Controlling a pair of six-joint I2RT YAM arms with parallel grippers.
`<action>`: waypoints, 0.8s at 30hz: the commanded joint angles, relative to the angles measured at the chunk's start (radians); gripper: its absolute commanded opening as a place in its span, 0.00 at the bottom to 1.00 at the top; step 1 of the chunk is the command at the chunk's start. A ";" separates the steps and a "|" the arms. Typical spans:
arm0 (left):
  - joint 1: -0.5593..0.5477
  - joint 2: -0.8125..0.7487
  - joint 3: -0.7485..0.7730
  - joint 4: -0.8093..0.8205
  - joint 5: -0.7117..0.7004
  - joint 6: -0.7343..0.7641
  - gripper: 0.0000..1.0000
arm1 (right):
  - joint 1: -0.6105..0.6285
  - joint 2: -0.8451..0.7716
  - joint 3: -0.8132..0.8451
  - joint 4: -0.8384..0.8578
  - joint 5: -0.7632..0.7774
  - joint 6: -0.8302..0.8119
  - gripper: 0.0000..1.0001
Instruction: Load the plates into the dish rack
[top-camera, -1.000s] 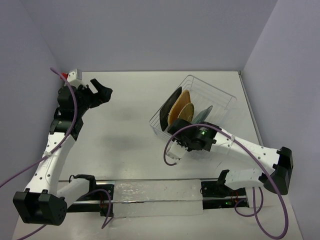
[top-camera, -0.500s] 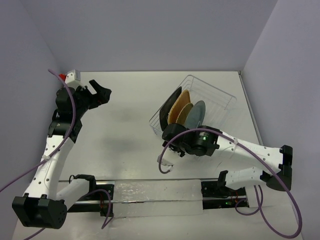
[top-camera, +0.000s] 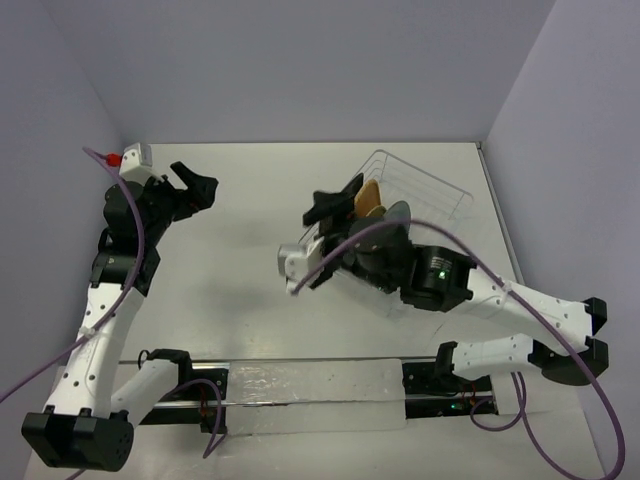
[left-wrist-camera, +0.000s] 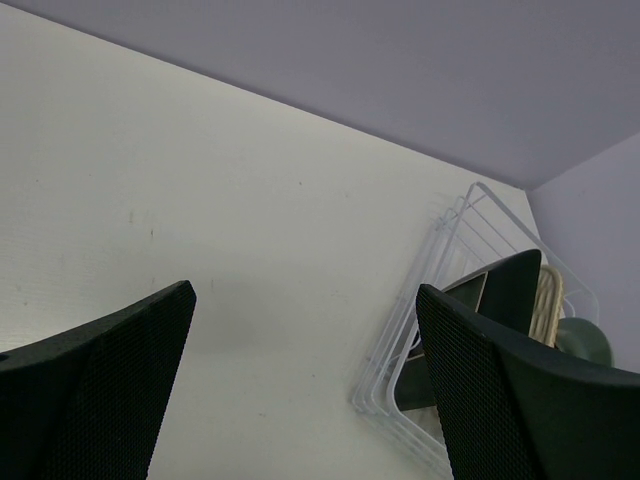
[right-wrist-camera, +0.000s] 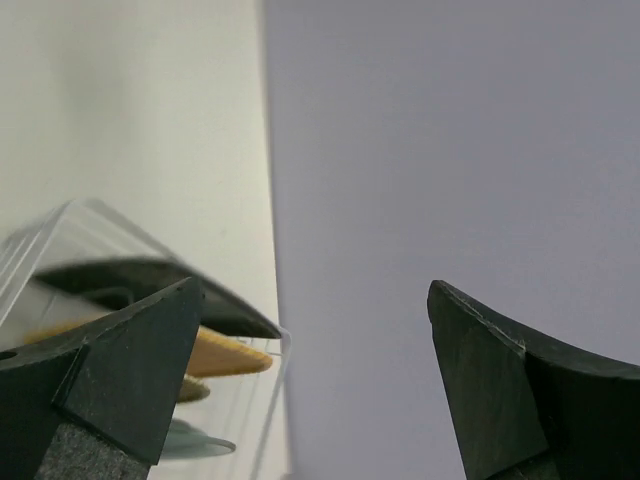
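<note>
The dish rack (top-camera: 432, 190) of thin wire sits at the right back of the table. Standing on edge in it are the plates: the black square one (top-camera: 351, 190), a tan woven one (top-camera: 368, 196) and the teal-grey one (top-camera: 399, 212). My right gripper (top-camera: 328, 208) is raised just left of the rack, open and holding nothing. Its wrist view shows the rack's rim (right-wrist-camera: 60, 222), the black plate (right-wrist-camera: 150, 285), the tan plate (right-wrist-camera: 228, 353), a yellow woven edge (right-wrist-camera: 190, 390) and the teal-grey plate (right-wrist-camera: 195, 438). My left gripper (top-camera: 197, 178) hangs open and empty far left, facing the rack (left-wrist-camera: 430, 300).
A small white box with a red part (top-camera: 130, 155) sits on my left gripper's wrist. Grey walls close the table at the back and on both sides. A metal rail (top-camera: 300, 385) runs along the near edge between the arm bases.
My right gripper has opened and let go of the teal-grey plate, which now stands in the rack. It has lifted and swung left. The left arm has shifted slightly.
</note>
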 joint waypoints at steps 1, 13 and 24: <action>-0.006 -0.074 -0.024 -0.013 -0.074 -0.063 0.99 | -0.163 -0.099 0.089 0.332 0.144 0.497 1.00; -0.006 -0.154 -0.098 -0.099 -0.247 -0.134 0.99 | -0.695 -0.225 -0.166 0.018 0.308 1.590 1.00; -0.008 -0.161 -0.096 -0.087 -0.249 -0.127 0.99 | -1.089 -0.344 -0.409 -0.053 0.071 1.711 1.00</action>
